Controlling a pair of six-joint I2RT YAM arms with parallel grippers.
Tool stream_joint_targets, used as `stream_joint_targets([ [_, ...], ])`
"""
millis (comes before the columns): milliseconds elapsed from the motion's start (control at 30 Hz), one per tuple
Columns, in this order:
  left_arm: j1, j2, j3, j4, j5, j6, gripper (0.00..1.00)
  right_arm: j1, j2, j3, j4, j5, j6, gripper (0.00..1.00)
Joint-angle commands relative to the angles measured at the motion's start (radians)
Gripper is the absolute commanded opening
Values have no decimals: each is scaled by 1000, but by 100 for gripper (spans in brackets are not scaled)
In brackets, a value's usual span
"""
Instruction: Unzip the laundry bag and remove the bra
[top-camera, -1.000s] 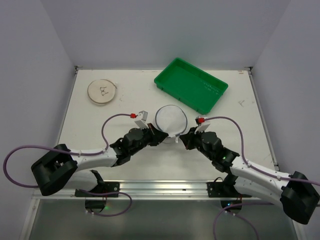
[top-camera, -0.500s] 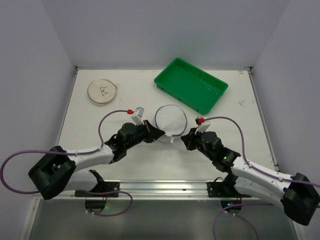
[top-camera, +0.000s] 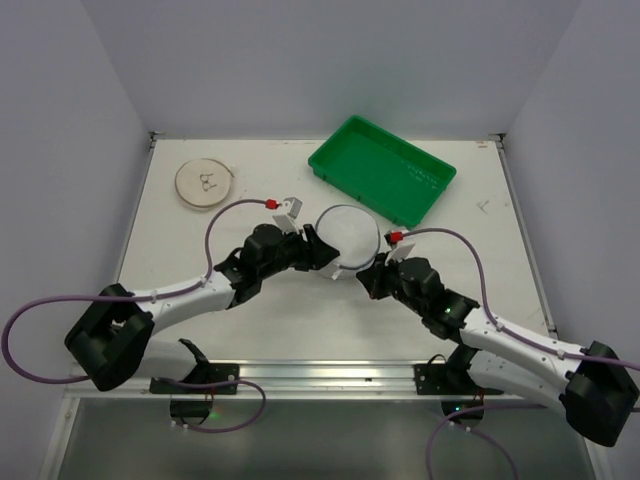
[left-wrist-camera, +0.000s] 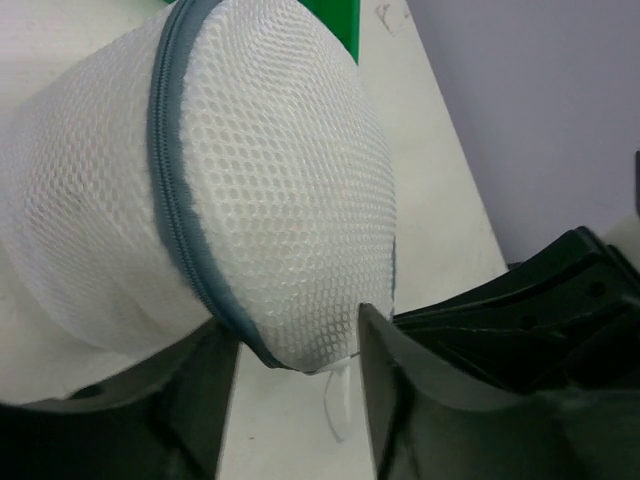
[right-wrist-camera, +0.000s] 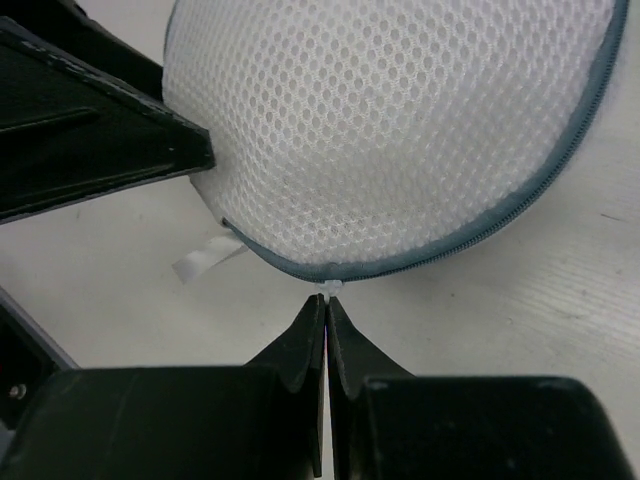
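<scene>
Currently the laundry bag (top-camera: 347, 236) is held up over mid-table (top-camera: 300, 320), just beside the near edge of the green tray (top-camera: 385, 165), between the left gripper (top-camera: 322, 256) and the right gripper (top-camera: 368, 279). It is tipped up, not lying flat. In the left wrist view the grey zipper (left-wrist-camera: 168, 190) runs top to bottom across the mesh. The zipper is closed along every stretch I can see. Only whitish shows through the mesh, so I can't make out what's inside.

Left gripper: jaws parted to a middling width, straddling the bag's lower rim. One finger (left-wrist-camera: 400, 390) meets the mesh and the other (left-wrist-camera: 195, 400) sits right at the zipper. The mesh isn't visibly squashed there, so no real squeeze that I can see.

Right gripper: jaws fully together, fingertips (right-wrist-camera: 312, 318) right at the zipper seam on the bag's near side. A small white zipper pull (right-wrist-camera: 328, 289) comes off the seam and ends in the closed tips, so it looks pinched.

A white ribbon tag (right-wrist-camera: 205, 260) hangs off the bag's underside and sticks out loose in the air between the two arms' fingers.

The beige disc (top-camera: 205, 184) is at the far left of the table, well apart from all this.
</scene>
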Motion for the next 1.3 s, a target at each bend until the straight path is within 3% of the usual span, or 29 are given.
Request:
stream_joint_targets([
  [0, 9, -37, 45, -48, -21, 30, 65, 13, 51, 64, 74, -73, 33, 0],
  [100, 9, -100, 10, -91, -35, 9, 81, 17, 102, 95, 112, -70, 47, 0],
  [267, 9, -223, -70, -183, -99, -22, 99, 35, 199, 134, 172, -54, 70, 0],
  [400, 7, -304, -93, -188, -106, -28, 100, 72, 235, 147, 221, -23, 105, 0],
  [700, 7, -257, -153, -42, 28, -121, 96, 152, 268, 176, 270, 75, 139, 0],
  [867, 7, -273, -159, -93, 6, -132, 95, 166, 281, 170, 284, 89, 143, 0],
  [1100, 7, -367, -165, -225, -98, -272, 96, 180, 285, 153, 302, 120, 149, 0],
  [1267, 7, -442, -142, -257, -93, -161, 94, 181, 251, 121, 302, 167, 162, 0],
])
